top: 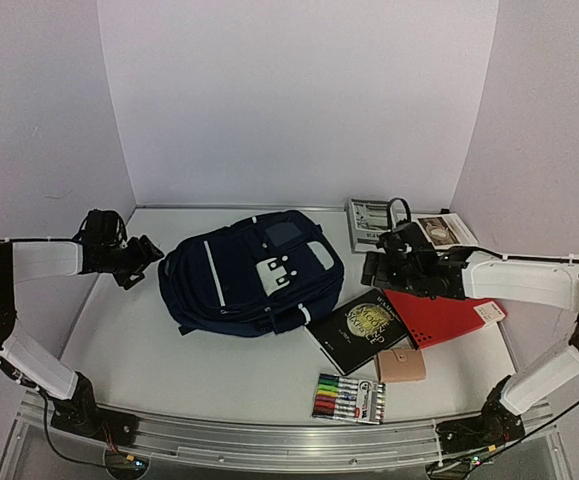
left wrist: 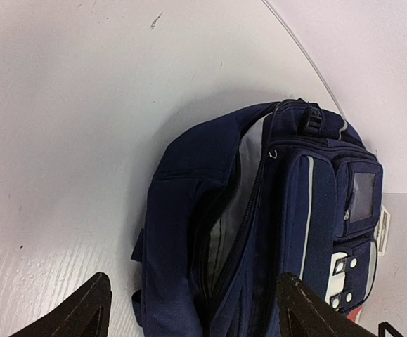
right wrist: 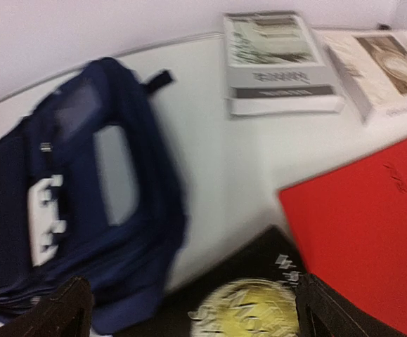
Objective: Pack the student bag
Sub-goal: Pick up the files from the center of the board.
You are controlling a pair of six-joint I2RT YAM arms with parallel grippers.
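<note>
Top external view: the student bag, a navy backpack, lies flat near the middle of the white table, front pockets facing up. The left gripper hovers just beside its left edge. The right gripper hovers just beside its right edge, above a black book and a red folder. Both have their 2 fingers spread apart, holding nothing. A marker set and a tan pouch lie nearer the arms.

The bag looks soft, floppy and light, so its fabric would likely sag and slide. The zipper rim or the top handle seems the best hold.

Only the left wrist view reveals the main zipper opening gaping, with grey lining inside. Right wrist view, blurred, shows a grey printed box and a white box behind.
</note>
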